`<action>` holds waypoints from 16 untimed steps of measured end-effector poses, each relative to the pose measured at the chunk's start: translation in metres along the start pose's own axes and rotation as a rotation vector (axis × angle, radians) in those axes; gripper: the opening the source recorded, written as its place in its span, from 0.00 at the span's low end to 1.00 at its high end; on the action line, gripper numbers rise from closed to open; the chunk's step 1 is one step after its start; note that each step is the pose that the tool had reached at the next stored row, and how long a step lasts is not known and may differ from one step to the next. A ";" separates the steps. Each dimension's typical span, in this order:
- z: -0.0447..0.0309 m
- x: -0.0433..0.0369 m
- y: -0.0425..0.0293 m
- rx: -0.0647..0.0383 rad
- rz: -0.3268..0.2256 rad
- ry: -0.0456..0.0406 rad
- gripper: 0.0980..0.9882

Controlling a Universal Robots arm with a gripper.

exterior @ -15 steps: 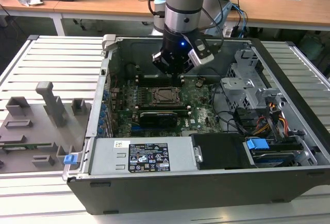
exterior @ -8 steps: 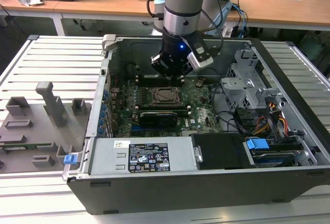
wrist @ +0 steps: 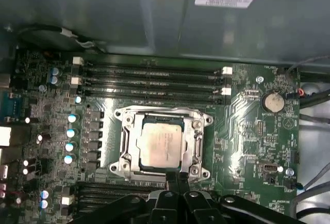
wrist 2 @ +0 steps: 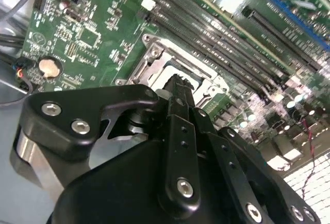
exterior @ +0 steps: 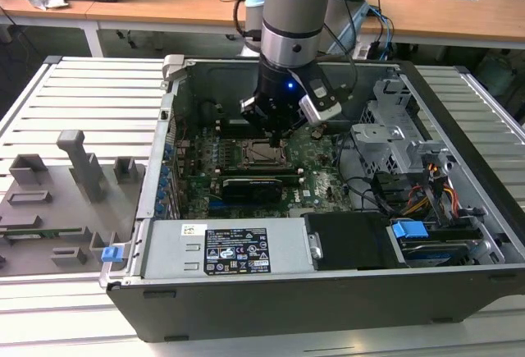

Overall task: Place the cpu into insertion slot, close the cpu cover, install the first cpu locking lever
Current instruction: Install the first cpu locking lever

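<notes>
First wrist view material is dominated by the small flat square cpu with its pale beige-silver metal top (wrist: 161, 144), which is seen seated in the black-rimmed square insertion slot (wrist: 135, 170) of the green motherboard (wrist: 247, 131). It is framed by the thin silver metal cpu cover (wrist: 197, 140), lying flat around it. The black two-fingered claw (wrist: 177, 178) is seen with its fingers pressed together, nothing clamped between them, their tips at the near edge of the cover. Beyond the socket from the claw, long black memory slots (wrist: 149, 77) are laid in parallel rows. In the exterior view the claw (exterior: 276, 138) is poised over the socket inside the open grey computer case (exterior: 459, 127), whose walls stand well apart from it.
</notes>
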State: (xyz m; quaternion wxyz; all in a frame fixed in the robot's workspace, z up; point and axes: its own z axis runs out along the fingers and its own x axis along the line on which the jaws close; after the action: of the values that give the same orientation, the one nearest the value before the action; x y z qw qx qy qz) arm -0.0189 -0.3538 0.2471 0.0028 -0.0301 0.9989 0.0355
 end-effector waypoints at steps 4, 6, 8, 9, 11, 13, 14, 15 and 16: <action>0.0060 0.0037 -0.0177 0.000 0.011 0.0002 0.00; 0.0069 0.0262 -0.0227 -0.001 0.010 0.0002 0.00; 0.0075 0.0390 -0.0221 -0.001 0.010 0.0002 0.00; 0.0083 0.0407 -0.0220 -0.002 0.010 0.0001 0.00; 0.0115 0.0421 -0.0222 -0.003 0.009 0.0003 0.00; 0.0144 0.0425 -0.0225 -0.007 0.006 0.0003 0.00; 0.0154 0.0431 -0.0225 -0.011 0.001 0.0004 0.00; 0.0163 0.0435 -0.0227 -0.014 -0.007 0.0008 0.00; 0.0174 0.0441 -0.0230 -0.018 -0.018 0.0014 0.00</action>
State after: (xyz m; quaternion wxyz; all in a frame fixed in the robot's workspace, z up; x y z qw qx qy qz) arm -0.0615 -0.3781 0.2278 0.0022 -0.0389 0.9982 0.0446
